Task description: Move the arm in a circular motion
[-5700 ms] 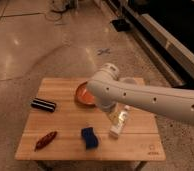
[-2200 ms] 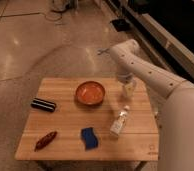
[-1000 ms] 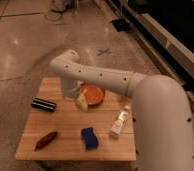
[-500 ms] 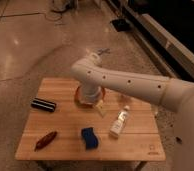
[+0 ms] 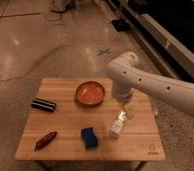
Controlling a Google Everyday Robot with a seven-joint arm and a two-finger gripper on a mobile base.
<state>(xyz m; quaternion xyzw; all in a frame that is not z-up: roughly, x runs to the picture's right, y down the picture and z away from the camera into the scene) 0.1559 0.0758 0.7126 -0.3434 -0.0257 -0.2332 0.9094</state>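
The arm [image 5: 155,85] is large and white, with thick rounded segments and small dark dots. It reaches in from the right edge to a bulbous joint [image 5: 122,67] above the right side of the wooden table [image 5: 65,120], then bends downward. The gripper [image 5: 127,108] hangs below that joint, just right of the orange bowl [image 5: 90,93] and just above a small clear bottle [image 5: 118,124]. It holds nothing that I can see.
On the table lie a black bar-shaped object [image 5: 43,104] at the left, a reddish-brown object [image 5: 45,140] at the front left and a blue sponge [image 5: 89,137] at the front middle. Dark furniture [image 5: 175,30] runs along the right. A tape cross [image 5: 104,51] marks the floor.
The arm has swept from over the left and middle of the table, where it covered the bowl, to the right side. The bowl now shows fully. The objects on the table have not moved.
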